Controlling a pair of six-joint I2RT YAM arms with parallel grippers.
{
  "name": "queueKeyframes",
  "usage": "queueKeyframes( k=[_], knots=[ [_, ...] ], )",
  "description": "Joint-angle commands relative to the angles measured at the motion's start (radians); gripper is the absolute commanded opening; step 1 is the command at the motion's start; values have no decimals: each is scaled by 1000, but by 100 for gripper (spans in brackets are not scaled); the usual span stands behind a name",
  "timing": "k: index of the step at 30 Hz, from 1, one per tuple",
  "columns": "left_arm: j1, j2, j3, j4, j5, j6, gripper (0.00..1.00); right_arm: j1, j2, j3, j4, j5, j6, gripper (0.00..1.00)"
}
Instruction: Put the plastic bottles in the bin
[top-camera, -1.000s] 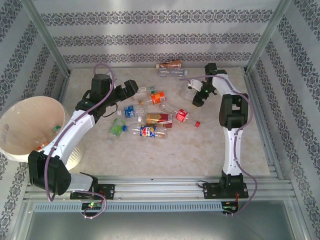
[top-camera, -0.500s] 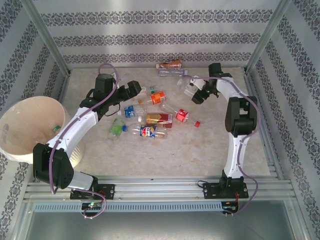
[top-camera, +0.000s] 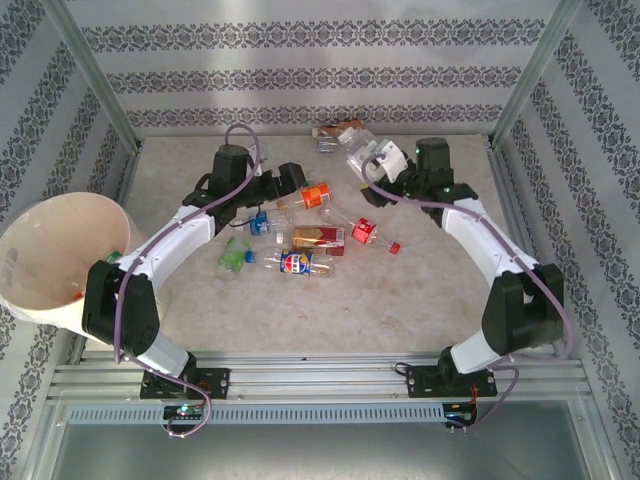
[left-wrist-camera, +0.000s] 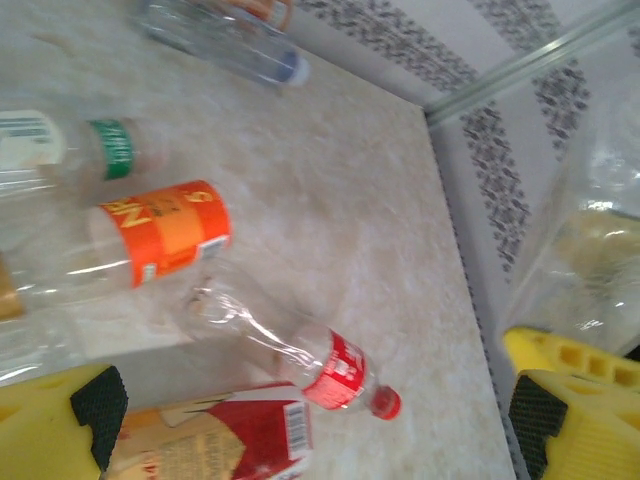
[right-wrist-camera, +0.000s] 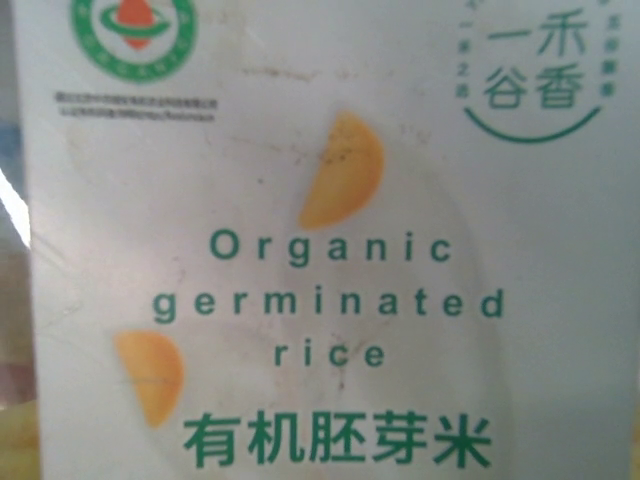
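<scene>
**Right arm lifts a bottle at the back of the table, far from the bin**

At the left edge of the overhead frame stands the bin (top-camera: 52, 262), a few bottles already inside. Right of it, mid-frame, the remaining bottles (top-camera: 296, 263) lie loose on the table (top-camera: 420, 300). The left gripper (top-camera: 292, 180) hovers at the pile's upper edge, touching nothing. In its wrist view the yellow fingers (left-wrist-camera: 45, 432) are spread wide at the lower corners. A red-capped bottle (left-wrist-camera: 335, 372) lies on the table between them, and an orange-labelled bottle (left-wrist-camera: 160, 240) lies just beyond, toward the upper left.

Farther back is the change. A second ago the right gripper (top-camera: 380, 165) stood over a white-labelled bottle (top-camera: 362, 157) lying right of centre. Now that arm has swung up and left, and the bottle rides with it at upper centre, pinched between the fingers, its label pressed close to the wrist camera. One more bottle appears to be off the table, but it is well apart from the bin, with the pile and the left arm between them. A brown-labelled bottle (top-camera: 345, 127) rests by the back wall.
</scene>
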Motion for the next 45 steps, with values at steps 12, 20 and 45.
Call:
queueKeyframes(
  k=[12, 20, 45],
  knots=[
    [-51, 15, 55, 115, 75, 38, 100, 238, -72, -111, 216, 24, 421, 56],
    [-52, 2, -4, 337, 179, -24, 100, 281, -16, -58, 199, 28, 474, 57],
    [-50, 5, -67, 544, 199, -47, 100, 255, 80, -1, 194, -102, 594, 57]
  ],
)
